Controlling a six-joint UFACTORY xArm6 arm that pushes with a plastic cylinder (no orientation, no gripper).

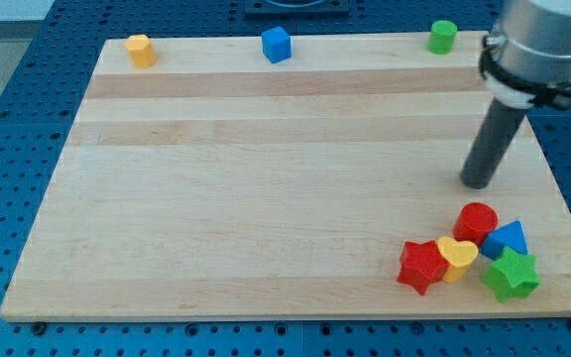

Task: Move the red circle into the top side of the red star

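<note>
The red circle (476,222) is a short red cylinder near the view's bottom right. The red star (423,265) lies to its lower left, with a yellow heart (457,257) between them, touching the star. My tip (478,183) stands on the board just above the red circle, a small gap apart from it. The rod rises up and to the right toward the arm's grey body.
A blue triangle (507,240) and a green star (510,275) crowd the red circle's right and lower side. At the view's top edge sit a yellow hexagon (141,50), a blue cube (277,45) and a green cylinder (442,37). The board's right edge (561,188) is close.
</note>
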